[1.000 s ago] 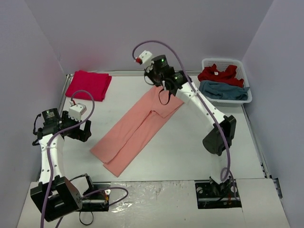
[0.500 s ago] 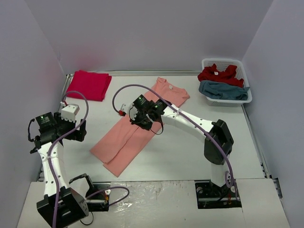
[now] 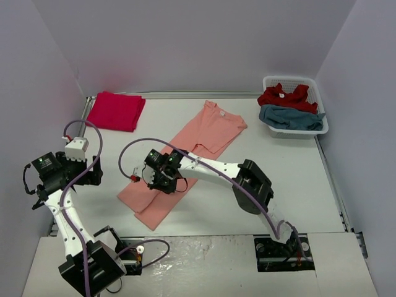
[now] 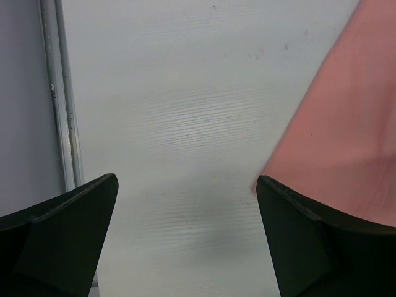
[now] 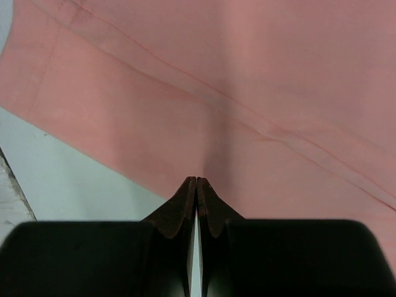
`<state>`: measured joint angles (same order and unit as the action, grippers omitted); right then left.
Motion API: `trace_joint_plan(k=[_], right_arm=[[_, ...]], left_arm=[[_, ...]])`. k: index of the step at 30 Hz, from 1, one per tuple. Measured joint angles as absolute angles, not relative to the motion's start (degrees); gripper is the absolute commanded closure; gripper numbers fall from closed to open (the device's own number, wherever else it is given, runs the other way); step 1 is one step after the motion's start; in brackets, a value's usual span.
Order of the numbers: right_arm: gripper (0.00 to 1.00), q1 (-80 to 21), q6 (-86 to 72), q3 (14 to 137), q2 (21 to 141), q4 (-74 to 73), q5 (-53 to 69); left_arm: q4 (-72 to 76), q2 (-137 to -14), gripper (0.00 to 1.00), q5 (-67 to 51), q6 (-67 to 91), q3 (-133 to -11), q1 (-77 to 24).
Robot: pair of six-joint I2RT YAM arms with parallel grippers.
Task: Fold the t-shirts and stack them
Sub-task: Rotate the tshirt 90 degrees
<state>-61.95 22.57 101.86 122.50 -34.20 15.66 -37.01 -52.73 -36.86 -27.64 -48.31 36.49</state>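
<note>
Soft, even light from above fills all three views. The counter (image 3: 309, 173) carries only faint, diffuse shadows. In the wrist views the near fingers (image 4: 55, 241) are dark, slightly blurred shapes.

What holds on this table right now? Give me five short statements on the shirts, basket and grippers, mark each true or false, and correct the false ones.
1. The salmon t-shirt lies stretched out flat on the table. True.
2. The left gripper is shut on the salmon t-shirt. False: its jaws stand wide open over bare table, beside the shirt's edge.
3. The right gripper has its jaws closed, tips at the salmon cloth. True.
4. The white basket is empty. False: it holds a red t-shirt and a teal-blue t-shirt.
5. A folded crimson t-shirt lies at the table's far left corner. True.
</note>
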Motion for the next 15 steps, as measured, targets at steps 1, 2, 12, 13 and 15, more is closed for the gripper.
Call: trace_joint_plan(k=[1, 2, 12, 13, 15], right_arm=[[1.00, -62.3, 22.6, 102.8, 124.1, -34.5, 16.0], [1.00, -62.5, 22.6, 103.5, 125.6, -35.0, 16.3], [1.00, -63.2, 22.9, 104.3, 129.8, -37.1, 16.8], [1.00, -63.2, 23.0, 104.2, 129.8, -37.1, 16.8], [1.00, -63.2, 23.1, 104.0, 129.8, -36.9, 16.8]], left_arm=[[-37.0, -52.7, 0.06, -37.1, -27.6, -48.3, 36.8], [-37.0, -52.7, 0.06, -37.3, -27.6, -48.3, 37.0], [-37.0, -52.4, 0.06, -37.5, -27.6, -48.3, 37.6], [-37.0, -52.4, 0.06, -37.5, -27.6, -48.3, 37.6], [-37.0, -52.3, 0.06, -37.5, -27.6, -48.3, 37.6]])
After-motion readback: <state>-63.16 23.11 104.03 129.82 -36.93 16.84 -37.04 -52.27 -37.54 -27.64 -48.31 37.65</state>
